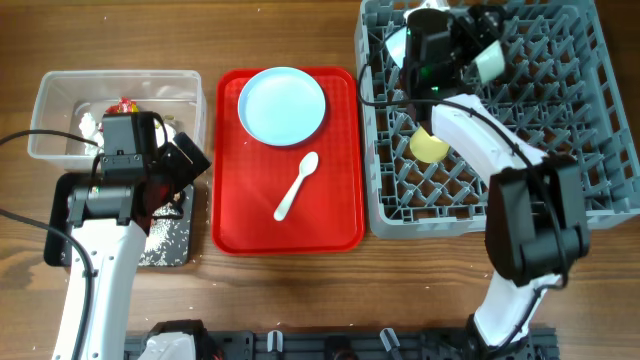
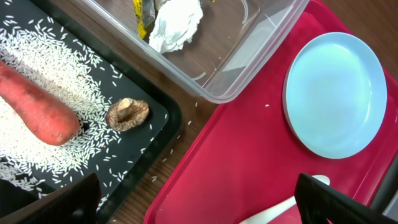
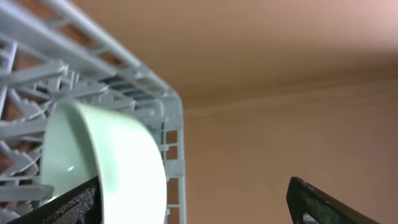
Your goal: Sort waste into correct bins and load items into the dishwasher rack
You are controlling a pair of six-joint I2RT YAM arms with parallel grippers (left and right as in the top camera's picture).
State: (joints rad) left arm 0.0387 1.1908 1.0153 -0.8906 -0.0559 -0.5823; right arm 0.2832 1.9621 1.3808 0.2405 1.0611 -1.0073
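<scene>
Hovering over the far part of the rack (image 1: 590, 130) at the right end of the surface, the right gripper (image 3: 193, 208) has its jaws wide apart, with a pale green bowl (image 3: 118, 155) standing on edge among the pegs just beside one finger. The left gripper (image 2: 193, 202) is also open and empty, near the left end, above the black tray (image 2: 155, 112) holding a carrot (image 2: 37, 112) and rice (image 2: 56, 56). The plate (image 1: 282, 104) and spoon (image 1: 297, 186) lie on the red tray (image 1: 230, 200) mid-surface.
</scene>
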